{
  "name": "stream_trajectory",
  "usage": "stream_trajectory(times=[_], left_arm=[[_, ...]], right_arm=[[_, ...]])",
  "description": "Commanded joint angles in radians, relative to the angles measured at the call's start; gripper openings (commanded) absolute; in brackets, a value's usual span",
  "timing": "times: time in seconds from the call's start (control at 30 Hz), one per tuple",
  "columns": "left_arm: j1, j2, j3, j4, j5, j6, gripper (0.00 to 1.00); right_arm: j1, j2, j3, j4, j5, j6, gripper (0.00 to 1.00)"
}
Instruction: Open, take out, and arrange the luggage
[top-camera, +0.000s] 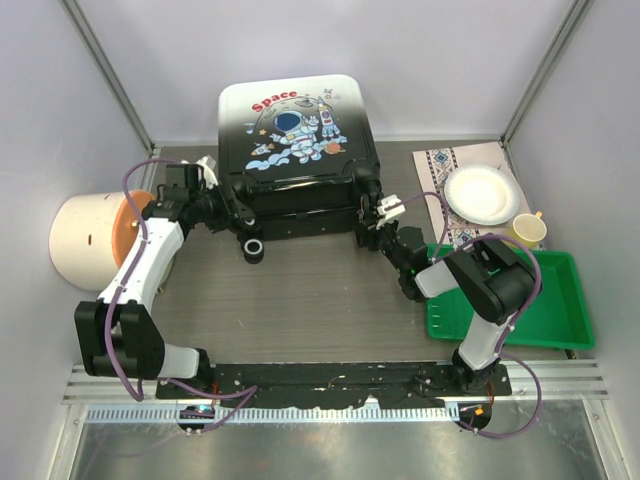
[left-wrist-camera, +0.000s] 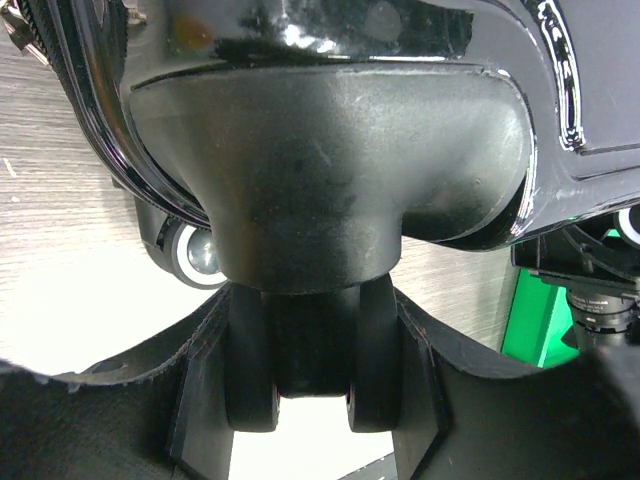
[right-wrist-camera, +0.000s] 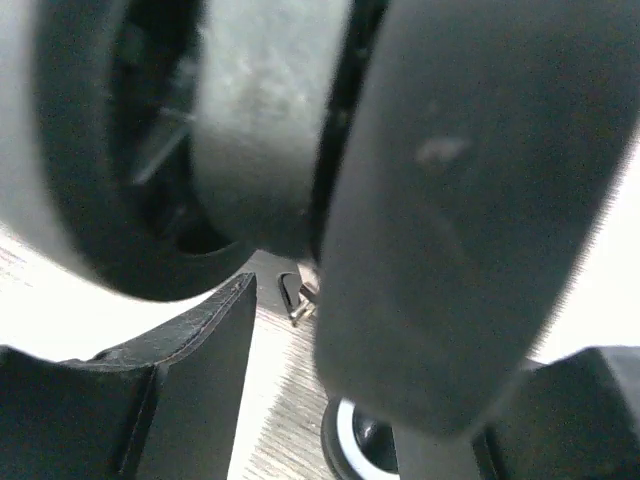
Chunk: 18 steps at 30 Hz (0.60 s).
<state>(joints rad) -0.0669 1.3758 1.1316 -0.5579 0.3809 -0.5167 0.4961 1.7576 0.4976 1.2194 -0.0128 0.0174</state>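
Snugly, luggage wheel (left-wrist-camera: 252, 375) within left pincer (left-wrist-camera: 310, 425)

The luggage (top-camera: 295, 150) — a hard shell shaded white to black, printed with an astronaut and red "Space" — is laid closed, print upward, black wheels (top-camera: 252, 248) nearest.

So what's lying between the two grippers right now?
The black wheeled end of the suitcase fills the gap from the left gripper to the right gripper, as the top view shows.

Cream bin (top-camera: 85, 240) left; green tray (top-camera: 560, 320), plate (top-camera: 480, 193), cup (top-camera: 527, 230) right
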Motion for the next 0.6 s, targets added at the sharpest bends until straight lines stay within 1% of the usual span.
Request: stream_trajectory(times=[0.0,0.07,0.13,0.17,0.2,0.27,0.3,0.37,0.4,0.43,0.57], left_arm=[[-0.001,0.006,-0.007,0.023,0.004,-0.003,0.00],[0.001,0.005,-0.009,0.023,0.004,-0.012,0.00],[0.001,0.006,-0.006,0.019,0.004,-0.017,0.00],[0.001,0.003,-0.006,0.021,0.001,-0.016,0.00],[0.004,0.003,-0.009,0.018,-0.002,-0.016,0.00],[0.012,0.002,-0.018,0.015,-0.001,-0.019,0.00],[0.013,0.000,-0.021,0.015,-0.002,-0.022,0.00],[0.019,0.000,-0.033,0.016,-0.004,-0.028,0.00],[0.022,0.002,-0.033,0.016,-0.004,-0.028,0.00],[0.024,0.002,-0.036,0.019,-0.002,-0.032,0.00],[0.032,0.008,-0.035,0.021,-0.007,-0.036,0.00]], right_arm=[[0.012,0.037,0.079,0.166,0.114,-0.025,0.56],[0.012,0.052,0.104,0.166,0.125,-0.019,0.56],[0.016,0.077,0.122,0.149,0.152,-0.019,0.50],[0.016,0.082,0.125,0.147,0.158,0.010,0.47],[0.016,0.086,0.128,0.150,0.162,0.028,0.39],[0.025,0.079,0.125,0.164,0.168,0.050,0.29],[0.028,0.069,0.124,0.166,0.175,0.061,0.21],[0.036,0.042,0.116,0.167,0.200,0.065,0.12],[0.036,0.033,0.111,0.167,0.201,0.067,0.04],[0.036,0.011,0.096,0.170,0.195,0.061,0.01],[0.035,-0.021,0.030,0.222,0.172,0.012,0.01]])
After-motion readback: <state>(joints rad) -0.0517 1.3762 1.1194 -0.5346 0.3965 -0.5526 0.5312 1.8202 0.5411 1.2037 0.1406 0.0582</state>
